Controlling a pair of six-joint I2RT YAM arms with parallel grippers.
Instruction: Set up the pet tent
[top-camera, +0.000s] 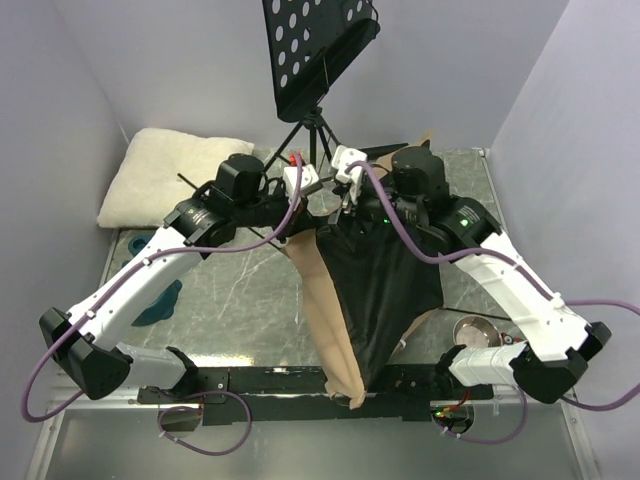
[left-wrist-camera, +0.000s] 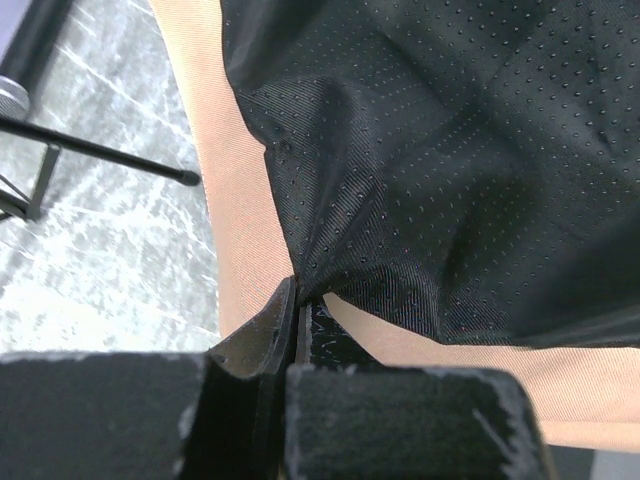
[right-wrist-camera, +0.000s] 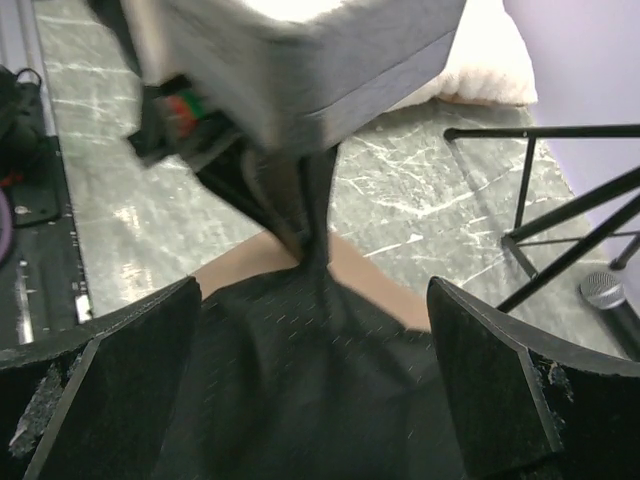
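Pet tent (top-camera: 380, 290) clamped in left jaws, below spread right jaws

The tent (top-camera: 380, 290) is showing tan cloth and black dotted lining; under it the table (top-camera: 235, 300) is showing grey, white-veined marble.

Robotics lab test cell: plain lilac partition walls (top-camera: 570, 110) boxing in a marble-patterned table (top-camera: 240, 300), white-and-black robot arms (top-camera: 150, 275) bolted to a black rail (top-camera: 270, 380), loose purple cables (top-camera: 600, 303), perforated black panel (top-camera: 310, 50) on a tripod (top-camera: 312, 135).
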